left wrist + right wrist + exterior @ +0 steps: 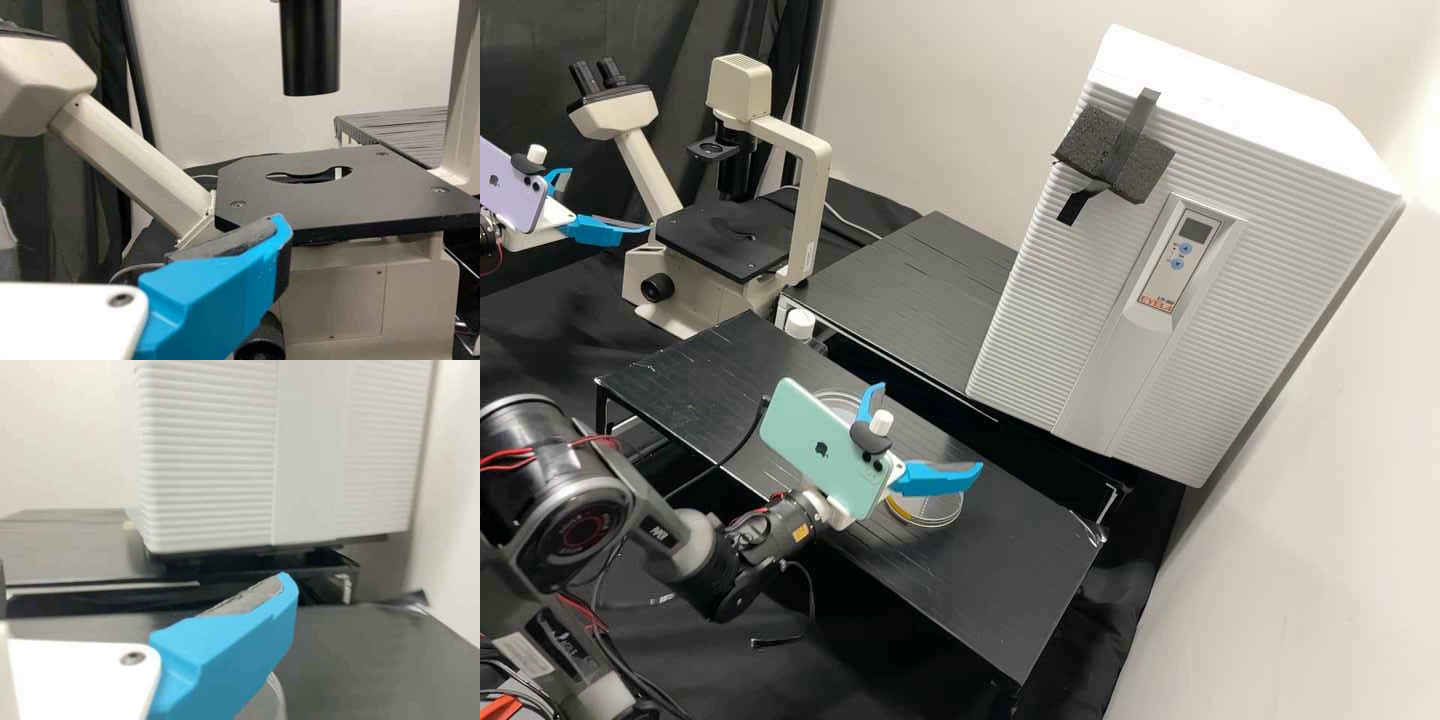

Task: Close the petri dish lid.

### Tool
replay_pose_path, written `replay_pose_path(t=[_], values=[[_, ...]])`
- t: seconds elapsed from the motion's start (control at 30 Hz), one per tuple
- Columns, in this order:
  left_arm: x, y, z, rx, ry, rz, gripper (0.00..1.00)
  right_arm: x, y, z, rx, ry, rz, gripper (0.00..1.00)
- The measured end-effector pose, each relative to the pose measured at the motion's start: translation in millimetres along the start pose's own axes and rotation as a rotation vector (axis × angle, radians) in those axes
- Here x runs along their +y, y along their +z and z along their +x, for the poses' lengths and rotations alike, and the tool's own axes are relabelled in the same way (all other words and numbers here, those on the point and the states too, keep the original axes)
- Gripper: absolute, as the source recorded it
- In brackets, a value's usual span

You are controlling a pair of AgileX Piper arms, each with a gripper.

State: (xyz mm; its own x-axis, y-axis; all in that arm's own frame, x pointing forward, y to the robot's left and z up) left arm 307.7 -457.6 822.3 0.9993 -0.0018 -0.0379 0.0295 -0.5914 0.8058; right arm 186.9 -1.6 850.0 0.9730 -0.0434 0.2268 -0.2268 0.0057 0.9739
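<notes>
My right gripper stands open over the black low table, its blue fingers spread. Just below its nearer finger, a clear petri dish with a yellow patch at one side rests on the table; whether a lid is on it I cannot tell. Another clear round piece lies partly behind the green phone, dish or lid unclear. In the right wrist view, one finger of the right gripper partly covers a clear curved rim. The left gripper is open beside the microscope; one blue finger of the left gripper shows large before the stage.
The microscope stands at the back left, its black stage level. A white ribbed box sits on the rear black platform. A white-capped bottle stands between table and platform. A cable crosses the low table.
</notes>
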Motion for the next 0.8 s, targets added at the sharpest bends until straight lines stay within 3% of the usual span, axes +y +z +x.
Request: replay_pose_path(t=[0.13,0.33,0.5,0.67,0.8], values=[[0.0,0,0,0.0,0.0,0.0,1.0,2,4,-15,-0.017,0.014,-0.012,1.0],[0.0,0,0,0.0,0.0,0.0,1.0,4,-2,-21,0.02,0.023,-0.024,1.0],[0.0,0,0,0.0,0.0,0.0,1.0,-5,-9,-21,0.058,-0.019,-0.022,1.0],[0.0,0,0,0.0,0.0,0.0,1.0,-18,-8,-18,0.044,-0.08,-0.034,1.0],[0.0,0,0,0.0,0.0,0.0,1.0,-18,-1,-16,0.006,-0.081,-0.035,1.0]])
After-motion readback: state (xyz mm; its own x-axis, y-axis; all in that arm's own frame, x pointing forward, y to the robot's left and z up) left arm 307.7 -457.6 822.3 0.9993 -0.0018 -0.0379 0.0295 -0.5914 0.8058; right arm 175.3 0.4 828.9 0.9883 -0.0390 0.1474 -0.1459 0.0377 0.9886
